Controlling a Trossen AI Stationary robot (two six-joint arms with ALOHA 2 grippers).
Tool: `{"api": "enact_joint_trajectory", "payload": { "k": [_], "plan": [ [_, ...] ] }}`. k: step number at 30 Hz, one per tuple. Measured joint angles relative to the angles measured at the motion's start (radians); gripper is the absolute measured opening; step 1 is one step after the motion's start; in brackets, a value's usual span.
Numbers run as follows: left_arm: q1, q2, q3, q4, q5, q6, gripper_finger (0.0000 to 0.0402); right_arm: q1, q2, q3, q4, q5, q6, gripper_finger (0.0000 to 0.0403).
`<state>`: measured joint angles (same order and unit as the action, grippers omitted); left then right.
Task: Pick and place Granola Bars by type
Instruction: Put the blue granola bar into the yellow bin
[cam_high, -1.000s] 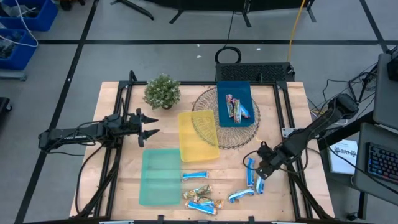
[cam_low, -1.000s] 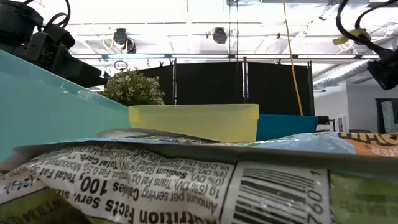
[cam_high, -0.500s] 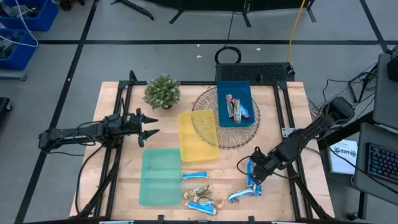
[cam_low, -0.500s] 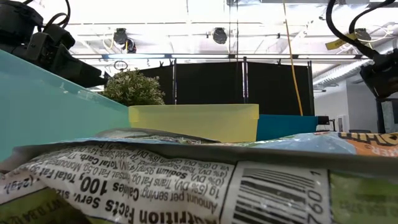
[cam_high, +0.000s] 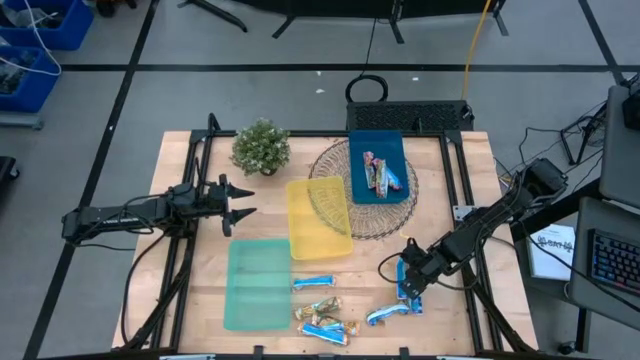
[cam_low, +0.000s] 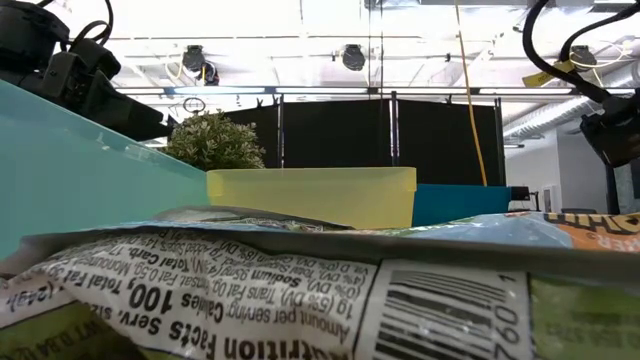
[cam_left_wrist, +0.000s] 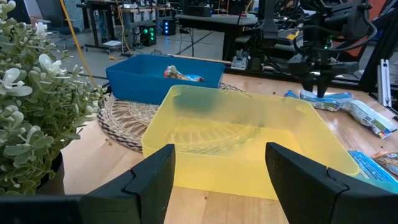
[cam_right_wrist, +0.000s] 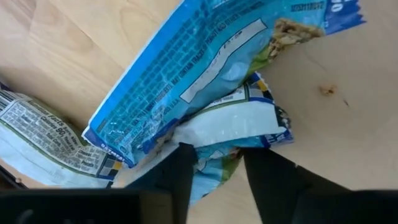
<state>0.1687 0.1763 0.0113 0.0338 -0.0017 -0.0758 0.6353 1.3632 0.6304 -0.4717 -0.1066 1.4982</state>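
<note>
Granola Bars (cam_high: 345, 310): loose cluster on bare wood just past the yellow tray (cam_high: 319, 217)'s near end. Right gripper (cam_high: 409, 279) sits low over a blue bar (cam_right_wrist: 205, 81), fingers narrowed astride the wrapper; can't tell if it's pinched yet. Seat deeper and centre on one bar, since neighbours overlap. Left gripper (cam_high: 240, 203) spread, parked beside the yellow tray.
</note>
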Motion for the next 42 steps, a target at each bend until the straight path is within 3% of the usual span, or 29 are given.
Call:
{"api": "enact_joint_trajectory", "payload": {
  "k": [5, 7, 16, 23, 28, 35, 42],
  "plan": [
    [0.0, 0.0, 0.0, 0.0, 0.0, 0.0, 0.0255, 0.001, 0.0, 0.0, 0.001, 0.002, -0.043, 0.0029],
    [0.0, 0.0, 0.0, 0.0, 0.0, 0.0, 0.0255, 0.001, 0.0, 0.0, 0.001, 0.003, -0.066, 0.0011],
    [0.0, 0.0, 0.0, 0.0, 0.0, 0.0, 0.0255, 0.008, -0.038, -0.004, -0.009, 0.02, -0.108, 0.0002],
    [0.0, 0.0, 0.0, 0.0, 0.0, 0.0, 0.0255, 0.029, -0.21, -0.005, -0.07, 0.039, -0.074, 0.0],
    [0.0, 0.0, 0.0, 0.0, 0.0, 0.0, 0.0255, 0.042, -0.342, -0.005, -0.101, 0.146, -0.098, 0.0],
    [0.0, 0.0, 0.0, 0.0, 0.0, 0.0, 0.0255, 0.029, -0.448, -0.004, -0.017, 0.345, -0.341, 0.0],
    [0.0, 0.0, 0.0, 0.0, 0.0, 0.0, 0.0255, -0.008, -0.456, -0.003, 0.211, 0.542, -0.816, 0.0]
  ]
}}
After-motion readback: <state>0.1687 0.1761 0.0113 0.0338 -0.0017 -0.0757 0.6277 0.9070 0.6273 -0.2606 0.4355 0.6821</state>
